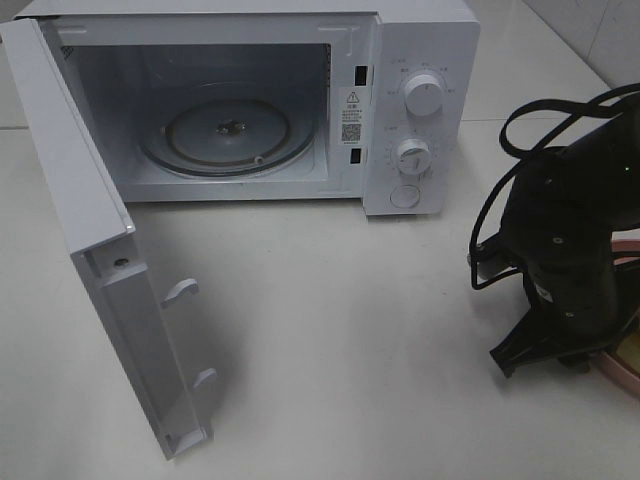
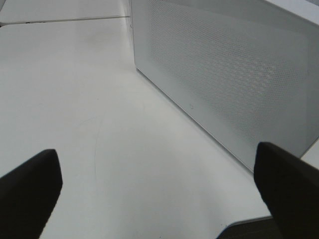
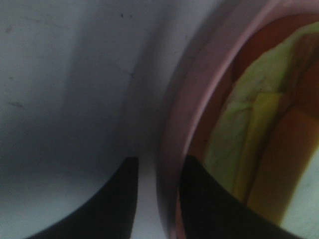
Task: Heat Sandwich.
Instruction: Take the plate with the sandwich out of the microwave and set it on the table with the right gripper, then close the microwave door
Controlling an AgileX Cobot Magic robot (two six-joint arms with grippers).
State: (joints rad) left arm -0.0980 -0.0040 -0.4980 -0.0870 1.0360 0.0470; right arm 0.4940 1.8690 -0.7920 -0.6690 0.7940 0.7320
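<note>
My right hand [image 3: 158, 199] straddles the plate [image 3: 174, 124] rim, fingers not yet clamped; the sandwich [image 3: 239, 134] lies just inside. Left hand [image 2: 159, 194] gapes, far off.

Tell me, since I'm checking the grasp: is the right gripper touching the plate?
Cannot tell. In the right wrist view the gripper straddles the plate rim, but blur hides any contact.
</note>
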